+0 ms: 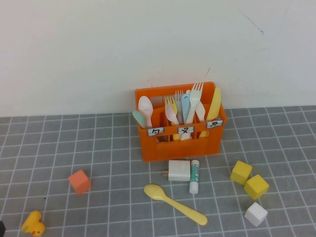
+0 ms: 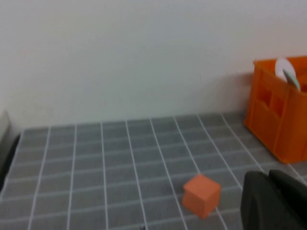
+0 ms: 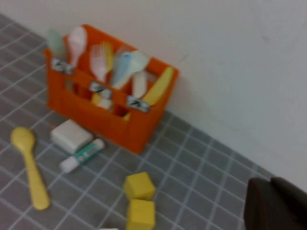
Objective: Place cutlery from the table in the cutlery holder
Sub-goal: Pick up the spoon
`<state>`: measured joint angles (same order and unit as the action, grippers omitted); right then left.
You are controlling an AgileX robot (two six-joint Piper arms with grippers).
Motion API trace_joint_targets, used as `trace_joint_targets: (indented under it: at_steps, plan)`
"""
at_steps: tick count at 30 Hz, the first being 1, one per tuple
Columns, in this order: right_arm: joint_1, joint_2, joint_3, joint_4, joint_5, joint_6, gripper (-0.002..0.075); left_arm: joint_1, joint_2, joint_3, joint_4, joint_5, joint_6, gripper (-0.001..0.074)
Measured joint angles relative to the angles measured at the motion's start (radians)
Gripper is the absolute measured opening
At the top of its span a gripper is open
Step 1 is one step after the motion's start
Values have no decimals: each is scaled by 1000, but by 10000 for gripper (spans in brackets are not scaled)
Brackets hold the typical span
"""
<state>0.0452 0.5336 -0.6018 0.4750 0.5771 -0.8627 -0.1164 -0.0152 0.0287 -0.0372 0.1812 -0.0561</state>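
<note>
The pale-yellow spoon [image 1: 174,203] lies flat on the grey gridded table [image 1: 98,148], in front of the orange cutlery holder [image 1: 180,143], bowl toward the left. It also shows in the right wrist view [image 3: 29,167]. The holder stands against the wall with spoons, forks and a yellow knife in its three labelled compartments; it shows in the right wrist view [image 3: 110,122] and the left wrist view [image 2: 280,124]. Neither gripper shows in the high view. My left gripper [image 2: 268,176] is shut and empty, near an orange cube. My right gripper [image 3: 271,184] is shut and empty, far to the right of the holder.
An orange cube [image 1: 79,181] and a yellow duck [image 1: 33,224] lie at the left. A white block [image 1: 178,170] and a small tube [image 1: 194,176] lie between holder and spoon. Two yellow cubes [image 1: 249,180] and a white cube [image 1: 256,214] lie at the right.
</note>
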Motion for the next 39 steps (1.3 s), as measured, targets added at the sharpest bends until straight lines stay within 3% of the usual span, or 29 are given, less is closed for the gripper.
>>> trace_joint_targets:
  at_steps: [5,12,20,26,32,39]
  plan:
    - [10,246,-30,213,67,-269,-3,0,0,0,-13,75,-21,-1]
    - [82,558,-34,249,41,-368,-3,0,0,0,-79,85,-106,-1]
    - [340,789,-54,253,-72,-371,-2,0,0,0,-87,103,-104,-1]
    - [498,993,-191,155,-75,-296,-3,0,0,0,-87,103,-102,-1]
    - [548,1189,-381,20,-25,-153,-2,0,0,0,-87,127,-102,-1]
    - [555,1365,-566,-38,24,-154,-3,0,0,-3,-87,145,-101,-1]
